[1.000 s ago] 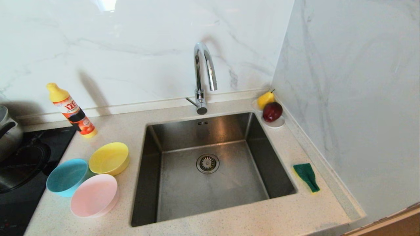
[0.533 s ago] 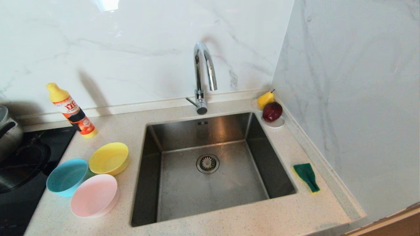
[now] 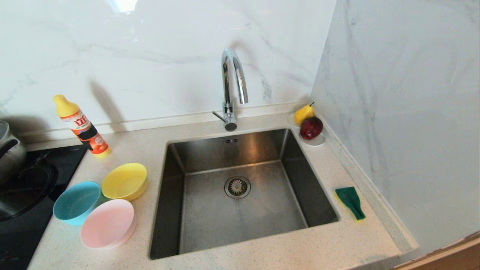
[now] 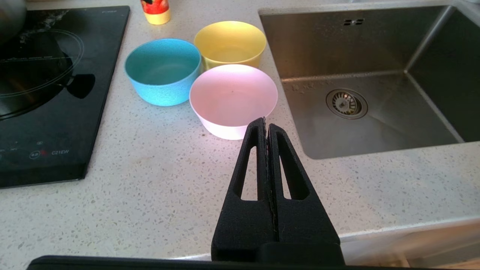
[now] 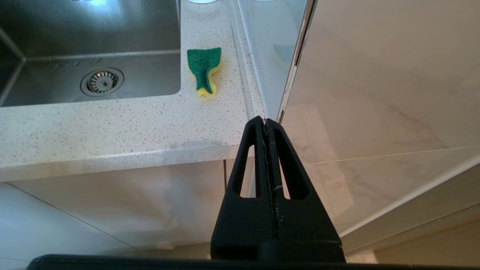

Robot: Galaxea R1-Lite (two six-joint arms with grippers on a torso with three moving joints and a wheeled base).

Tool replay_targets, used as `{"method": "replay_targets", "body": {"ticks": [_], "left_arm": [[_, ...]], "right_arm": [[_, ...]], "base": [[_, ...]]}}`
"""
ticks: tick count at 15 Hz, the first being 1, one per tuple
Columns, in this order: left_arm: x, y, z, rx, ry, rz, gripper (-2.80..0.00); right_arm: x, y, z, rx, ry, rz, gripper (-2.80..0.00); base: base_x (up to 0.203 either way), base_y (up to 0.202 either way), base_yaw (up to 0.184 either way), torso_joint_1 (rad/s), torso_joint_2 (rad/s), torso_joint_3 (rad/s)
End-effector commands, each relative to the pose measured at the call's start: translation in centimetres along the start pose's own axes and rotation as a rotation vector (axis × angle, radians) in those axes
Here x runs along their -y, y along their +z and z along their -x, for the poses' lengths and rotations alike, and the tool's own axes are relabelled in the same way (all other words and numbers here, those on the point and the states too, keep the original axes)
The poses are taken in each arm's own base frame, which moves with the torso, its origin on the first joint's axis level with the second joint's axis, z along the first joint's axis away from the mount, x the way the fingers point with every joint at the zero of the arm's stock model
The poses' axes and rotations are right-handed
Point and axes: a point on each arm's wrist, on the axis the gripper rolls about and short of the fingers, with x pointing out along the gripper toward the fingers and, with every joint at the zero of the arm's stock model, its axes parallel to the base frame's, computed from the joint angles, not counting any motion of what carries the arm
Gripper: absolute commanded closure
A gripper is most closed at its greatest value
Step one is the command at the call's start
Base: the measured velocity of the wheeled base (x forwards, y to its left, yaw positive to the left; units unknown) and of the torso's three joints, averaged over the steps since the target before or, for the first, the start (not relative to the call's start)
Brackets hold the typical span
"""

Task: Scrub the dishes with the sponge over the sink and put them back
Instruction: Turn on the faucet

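Jaws of both grippers pressed together on nothing, left gripper (image 4: 266, 123) poised before the counter near the pink bowl (image 4: 233, 98), teal-blue bowl (image 4: 162, 70) and yellow bowl (image 4: 230, 43) clustered left of the sink (image 3: 240, 187), right gripper (image 5: 265, 123) off the counter's front edge, sponge (image 3: 350, 201) lying right of the sink.

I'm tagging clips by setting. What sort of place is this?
Most likely a home kitchen counter: a steel sink with an arched faucet, a black cooktop beside it, and a dish soap bottle against the marble wall.
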Motion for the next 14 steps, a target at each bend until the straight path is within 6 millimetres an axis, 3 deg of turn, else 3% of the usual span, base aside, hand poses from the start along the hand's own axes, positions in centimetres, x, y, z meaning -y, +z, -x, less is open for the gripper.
{"method": "replay_targets", "body": {"ticks": [1,14], "left_arm": [[0.00,-0.50,-0.15,-0.022,0.001,0.000,0.00],[0.00,-0.50,-0.15,-0.022,0.000,0.000,0.00]], "right_arm": [[0.00,0.00,0.00,0.001,0.001,-0.003,0.00],[0.00,-0.01,0.00,-0.001,0.002,-0.003,0.00]], "base": [[0.000,0.000,0.000,0.000,0.00,0.000],[0.000,0.000,0.000,0.000,0.00,0.000]]}}
